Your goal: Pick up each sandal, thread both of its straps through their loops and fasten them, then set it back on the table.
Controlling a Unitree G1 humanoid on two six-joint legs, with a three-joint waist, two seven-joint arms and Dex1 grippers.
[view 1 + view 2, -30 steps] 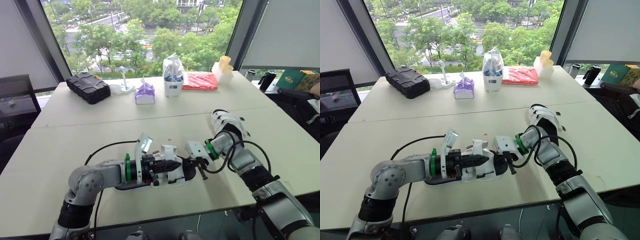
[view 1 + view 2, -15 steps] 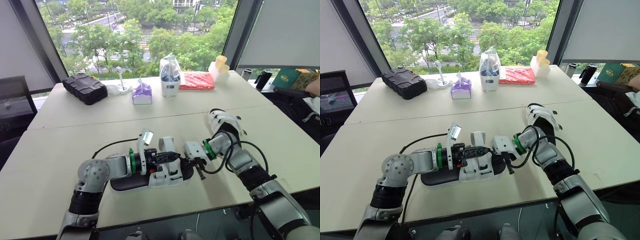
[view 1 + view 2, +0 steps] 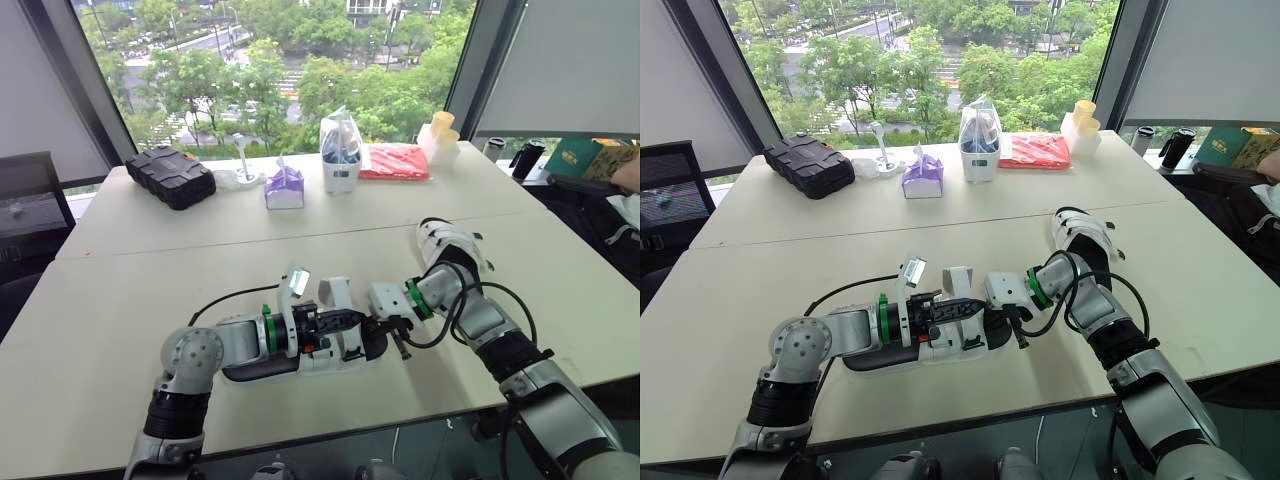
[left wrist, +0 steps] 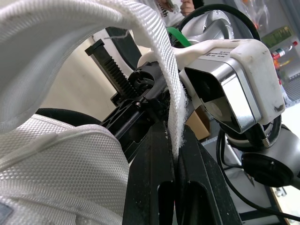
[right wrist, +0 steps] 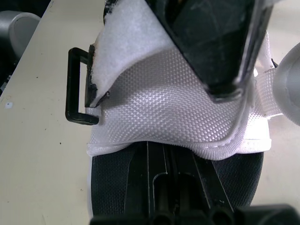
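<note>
Left wrist view: left claw (image 4: 174, 140) pinches white strap (image 4: 164, 61); right wrist view: black loop (image 5: 70, 84); right claw (image 3: 398, 332) unclear.

Both arms are showing silver-grey shells. To the left of and over the sandal (image 3: 262, 368), the left arm (image 3: 215, 345) is carrying a round joint, a green ring and a white camera block, with a black cable (image 3: 215, 297) trailing away. Beside the sandal's toe, the right arm (image 3: 480, 320) is wearing a green ring, white housings and looping black cables. The left gripper (image 3: 356, 320) and the right gripper (image 3: 402, 345) are showing black fingers.
</note>
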